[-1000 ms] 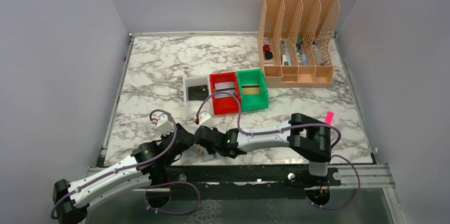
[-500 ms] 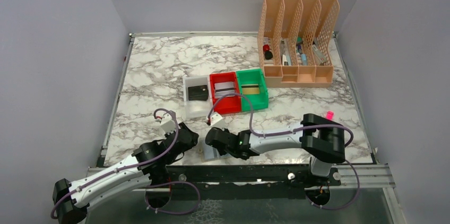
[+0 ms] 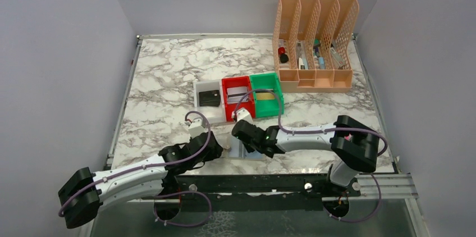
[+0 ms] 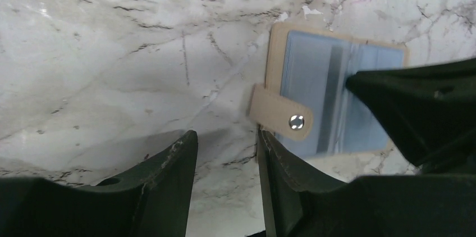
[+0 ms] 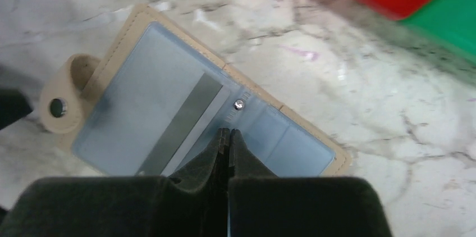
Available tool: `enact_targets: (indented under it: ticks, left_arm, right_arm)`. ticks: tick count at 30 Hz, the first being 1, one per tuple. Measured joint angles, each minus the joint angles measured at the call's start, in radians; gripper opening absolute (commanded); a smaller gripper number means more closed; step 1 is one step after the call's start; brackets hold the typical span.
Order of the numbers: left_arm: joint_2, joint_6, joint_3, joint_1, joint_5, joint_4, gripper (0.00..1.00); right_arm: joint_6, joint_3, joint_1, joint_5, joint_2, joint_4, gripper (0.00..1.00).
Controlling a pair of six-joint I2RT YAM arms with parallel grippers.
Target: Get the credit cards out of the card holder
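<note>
Wallet [image 5: 146,91]: lies open, inside up, on the table [image 4: 112,51] by the near edge. Its long axis runs left to right.
Strap [image 4: 280,118]: on the wallet's left end, curled upward.
Grey card [image 5: 185,116]: shows as a grey strip through the pocket on the left half, set crosswise to the wallet's long axis. Only part of it is visible.
Black card [image 3: 209,99]: flat in the white tray [image 3: 196,102], far of the wallet — by the look of it, already out.
Right gripper [image 5: 227,136]: jaws pressed together, tip down on the wallet's inside at the fold, just right of the grey strip. Cannot tell whether a card edge is pinched.
Left gripper [image 4: 224,136]: jaws apart over bare marble with nothing between them, just left of the strap end. Cannot tell whether it touches the wallet.
Nearer arm: right — it is on the wallet, the left only beside it.
Key relation: the grey card lies left of the right jaws, toward the left gripper. The pocket mouth seems to face the fold, so the likely draw is rightward along the long axis.
Risk: the wallet looks light and unpinned and may slide with the card.
</note>
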Motion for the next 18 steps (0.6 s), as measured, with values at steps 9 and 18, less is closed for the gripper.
enact_targets:
  ticks: [9,18]
  left_arm:
    - [0.079,0.048,-0.048,0.000,0.118,0.245,0.53]
    - [0.170,0.098,-0.013,0.000,0.143,0.325,0.68]
  right_arm:
    - [-0.042,-0.055,-0.103,-0.026,-0.048,0.022,0.05]
    - [-0.014,-0.051,-0.153,-0.093,-0.117,-0.065,0.30]
